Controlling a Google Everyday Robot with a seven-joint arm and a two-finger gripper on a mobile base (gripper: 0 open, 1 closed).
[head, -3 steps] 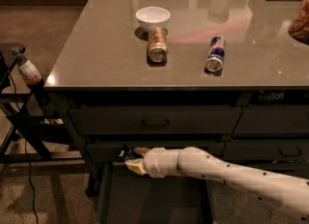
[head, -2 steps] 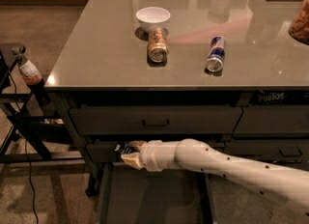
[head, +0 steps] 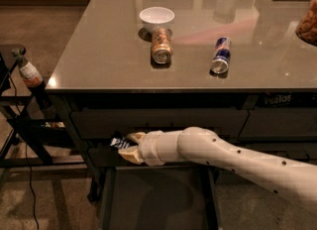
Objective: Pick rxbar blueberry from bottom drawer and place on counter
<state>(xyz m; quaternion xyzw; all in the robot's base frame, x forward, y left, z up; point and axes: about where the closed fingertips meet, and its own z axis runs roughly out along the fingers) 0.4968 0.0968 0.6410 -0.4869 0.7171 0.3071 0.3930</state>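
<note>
Rxbar blueberry (head: 117,142): a small dark blue wrapper with white on it, held up above the back left part of the open drawer, just below the upper drawer fronts and clear of the drawer floor.
Gripper (head: 124,146): at the left end of the arm, under the counter's front edge; its tan fingers (head: 134,137) are clamped on the bar, one above and one below.
Arm (head: 233,159): white, reaching in from the lower right and crossing over the drawer.
Bottom drawer (head: 158,201): pulled out toward the camera, dark flat floor showing.
Counter (head: 99,55): glossy grey-brown top above the drawers.
On the counter: a white bowl (head: 156,18); a brown can (head: 161,46) on its side just in front of the bowl; a blue-silver can (head: 221,55) on its side to the right.
Left of the cabinet: a bottle (head: 29,73) on a black stand.
</note>
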